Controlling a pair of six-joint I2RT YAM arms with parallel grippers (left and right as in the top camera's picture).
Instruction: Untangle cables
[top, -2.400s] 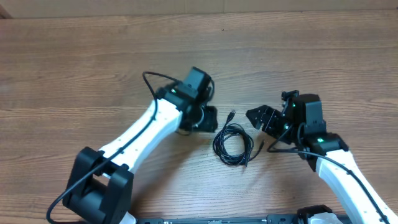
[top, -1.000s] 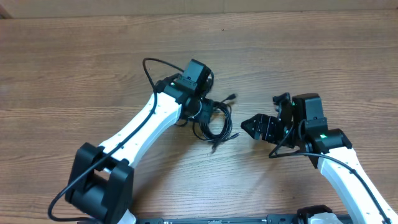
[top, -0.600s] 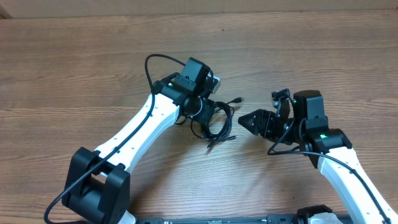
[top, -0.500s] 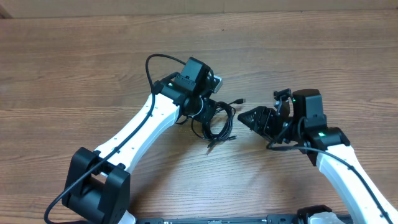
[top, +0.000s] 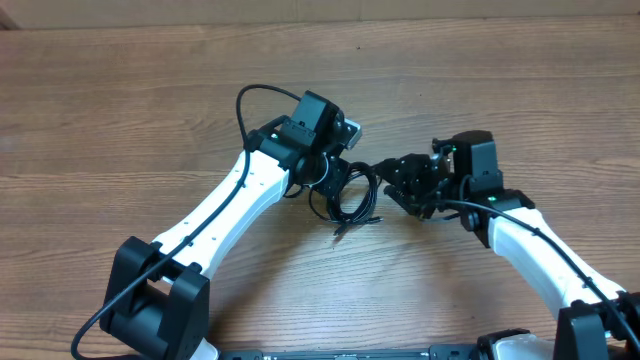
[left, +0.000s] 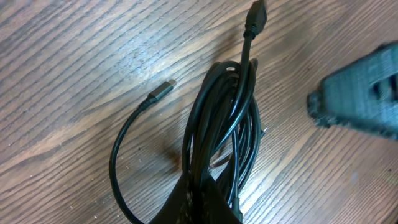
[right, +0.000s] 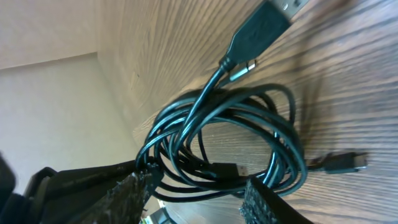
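Reaching up from the lower left of the overhead frame, your left arm bends toward centre. The left gripper (top: 333, 183) is clamped on the cables (top: 352, 203), a bunched black coil with a loose silver-tipped end, held above the wooden table (top: 520, 80). Your right arm angles in from the lower right. The right gripper (top: 393, 183) is half open and closing, gripping nothing, just beside the coil.
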